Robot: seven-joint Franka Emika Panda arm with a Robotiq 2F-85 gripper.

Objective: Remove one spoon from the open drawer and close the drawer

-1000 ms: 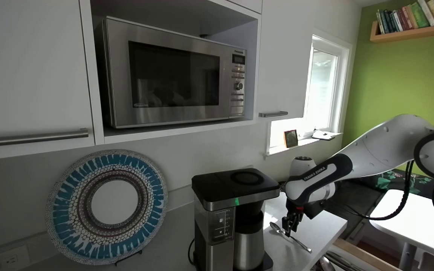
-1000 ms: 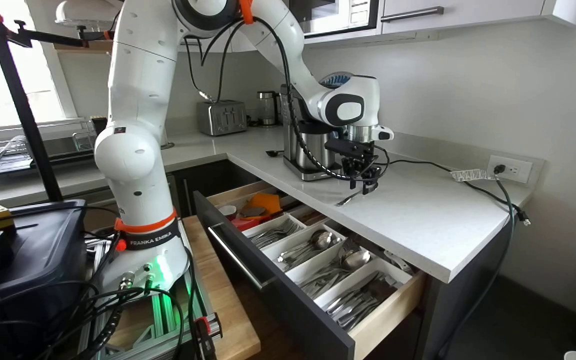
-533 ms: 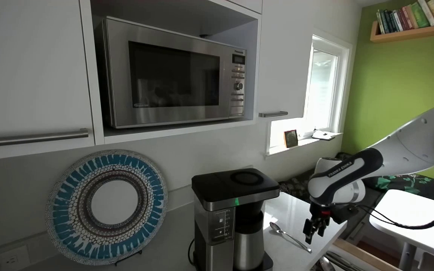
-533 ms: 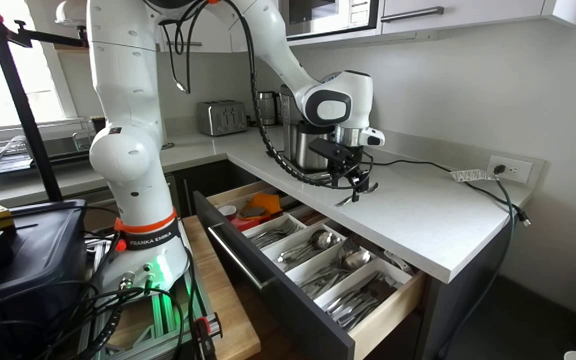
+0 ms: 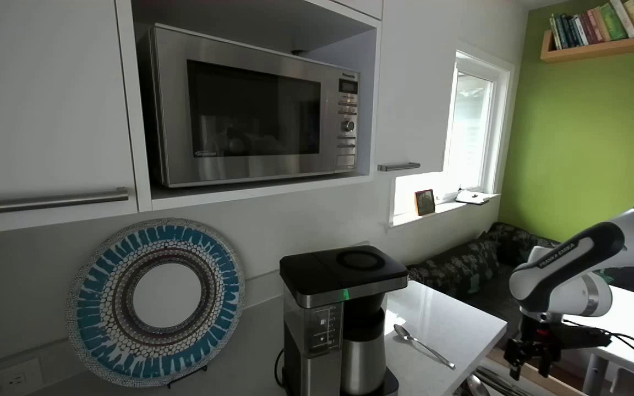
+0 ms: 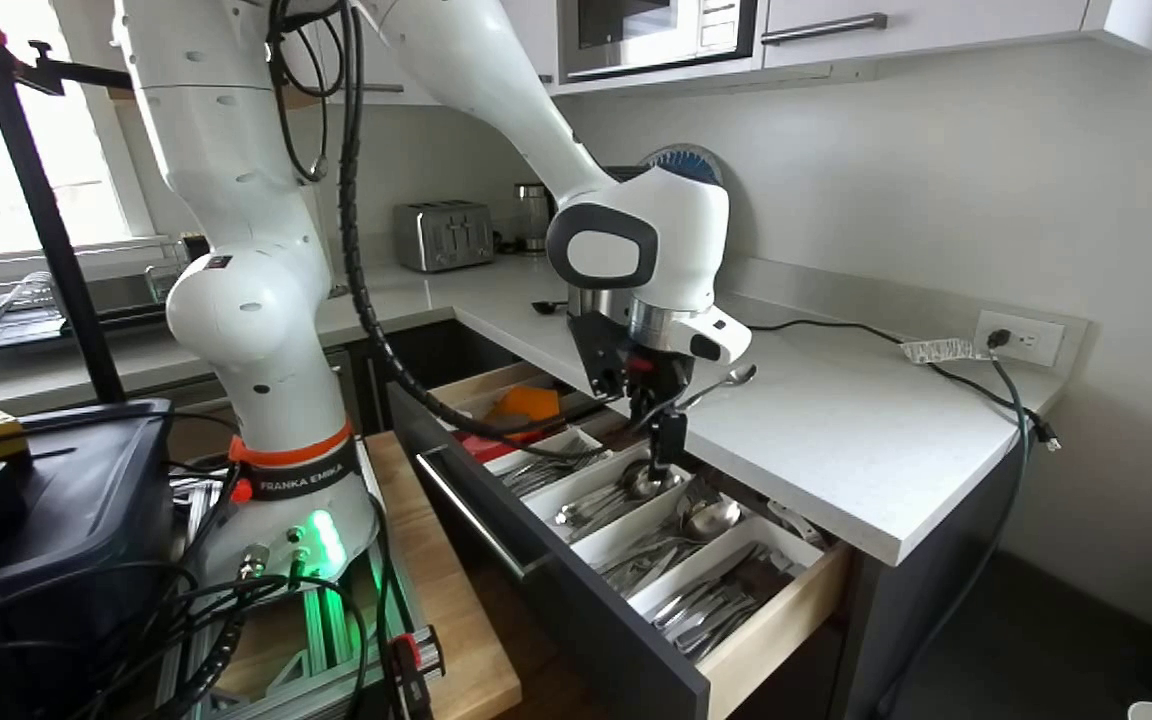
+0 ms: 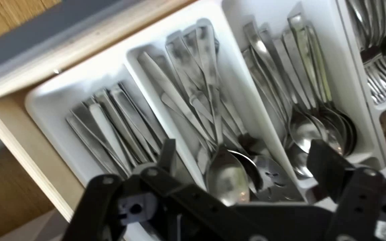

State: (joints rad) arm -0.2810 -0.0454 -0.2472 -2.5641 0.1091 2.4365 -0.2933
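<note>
The spoon (image 5: 403,332) lies on the white counter beside the coffee maker; its bowl (image 6: 742,375) also shows in an exterior view, with part of the handle behind the gripper. My gripper (image 5: 530,369) is apart from that spoon and hangs above the drawer (image 6: 556,620), which is pulled out. In the wrist view the gripper (image 7: 245,150) is open, its fingers wide apart and nothing held between them. Below the jaws, the drawer's white tray (image 7: 246,77) holds spoons, knives and forks in compartments; a large spoon (image 7: 228,175) shows between the fingers.
The coffee maker (image 5: 344,324) stands on the counter near the lying spoon. A metal bar handle (image 6: 476,510) runs along the dark drawer front. The counter's edge (image 6: 786,488) overhangs the back of the drawer. A black cable (image 6: 836,325) crosses the counter along the wall.
My gripper has moved away from the spoon on the counter, past the counter's edge, to above the drawer. Its jaws have opened wider. The spoon stays where it lay.
</note>
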